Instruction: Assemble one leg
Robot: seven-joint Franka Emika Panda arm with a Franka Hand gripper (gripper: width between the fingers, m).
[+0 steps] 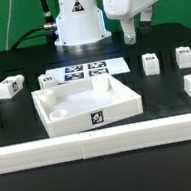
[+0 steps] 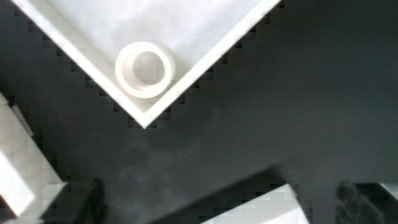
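Near the far edge of the bench, on the exterior view's right, the end effector hangs wide and empty. The legs stand loose around the tray; none seems fitted yet, so grasping and inserting remain.

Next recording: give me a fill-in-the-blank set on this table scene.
1. The tray sits on a ___ table.
2. Counting the leg at the exterior view's far left, ___ legs sit loose on the table.
3. The hand holds ___.
4. The wrist view shows a tray corner with one round ___.
Missing words: black; four; nothing; hole.
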